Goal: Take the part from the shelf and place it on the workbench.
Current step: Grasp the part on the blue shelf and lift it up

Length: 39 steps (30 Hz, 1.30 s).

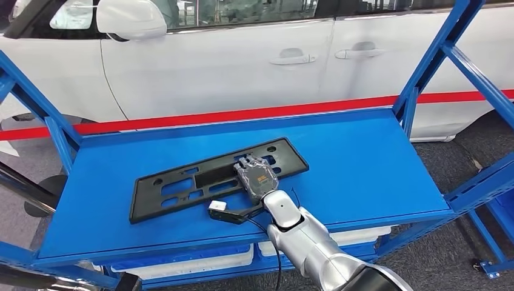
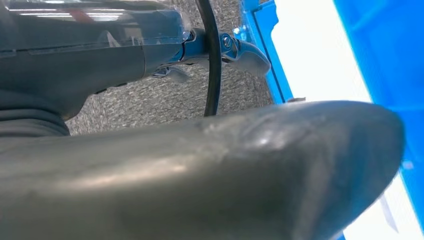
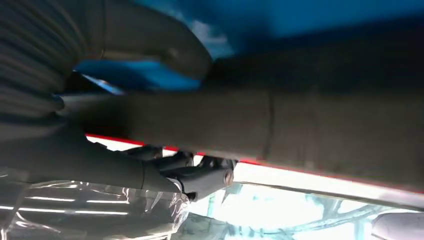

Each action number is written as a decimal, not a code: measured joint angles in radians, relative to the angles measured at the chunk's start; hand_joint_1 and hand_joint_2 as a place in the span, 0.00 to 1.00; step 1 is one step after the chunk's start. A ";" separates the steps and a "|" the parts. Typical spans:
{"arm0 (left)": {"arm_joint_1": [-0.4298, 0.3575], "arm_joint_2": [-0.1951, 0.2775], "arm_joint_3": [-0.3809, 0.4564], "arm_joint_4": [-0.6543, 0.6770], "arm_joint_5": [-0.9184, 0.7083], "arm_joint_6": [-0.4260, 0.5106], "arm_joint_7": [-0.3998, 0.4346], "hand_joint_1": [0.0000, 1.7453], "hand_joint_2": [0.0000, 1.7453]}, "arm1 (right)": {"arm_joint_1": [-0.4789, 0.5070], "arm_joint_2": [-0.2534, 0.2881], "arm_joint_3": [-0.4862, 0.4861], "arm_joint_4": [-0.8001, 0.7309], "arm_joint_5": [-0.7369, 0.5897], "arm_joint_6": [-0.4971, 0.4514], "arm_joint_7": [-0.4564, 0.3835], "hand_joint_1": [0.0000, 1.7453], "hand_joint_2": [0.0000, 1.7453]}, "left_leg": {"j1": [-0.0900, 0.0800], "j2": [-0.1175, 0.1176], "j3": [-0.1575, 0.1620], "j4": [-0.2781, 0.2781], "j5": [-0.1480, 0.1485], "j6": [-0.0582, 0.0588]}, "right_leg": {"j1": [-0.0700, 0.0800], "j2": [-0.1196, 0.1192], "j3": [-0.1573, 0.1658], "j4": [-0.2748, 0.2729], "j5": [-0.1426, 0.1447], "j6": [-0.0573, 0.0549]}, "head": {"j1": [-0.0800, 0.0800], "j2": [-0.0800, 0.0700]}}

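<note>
Part (image 1: 212, 177), the flat black slotted plate, lies on the blue shelf (image 1: 376, 163) top deck, a little left of centre and skewed so its far end points right. So from my seat the job is barely begun: nothing is lifted, and no counter to receive it shows in any of my views.

Nearest to me, my right arm reaches up from below, and the right hand (image 1: 257, 174) sits on the plate's near long edge, toward its right end. In the right wrist view the thumb (image 3: 165, 47) lies along one face of a dark edge with the fingers (image 3: 200, 180) on the other side, so I judge the hand is closing round the plate, but whether the grip is firm I cannot tell.

The left hand (image 2: 200, 170) hangs low beside the shelf frame; its fingers are too blurred to read.

Beyond the shelf stands a white car (image 1: 242, 60).

Left to do: secure the hold, lift, turn, find the counter, set down.
</note>
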 joint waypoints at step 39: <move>0.086 -0.033 0.200 0.001 0.037 0.054 -0.085 0.00 0.00 | 0.472 -0.110 -0.001 -1.044 -1.397 0.337 -0.505 1.00 1.00 | 0.010 0.000 -0.026 -0.016 0.059 0.029 | -0.012 0.001 -0.087 0.282 -0.194 0.041 | 0.000 0.000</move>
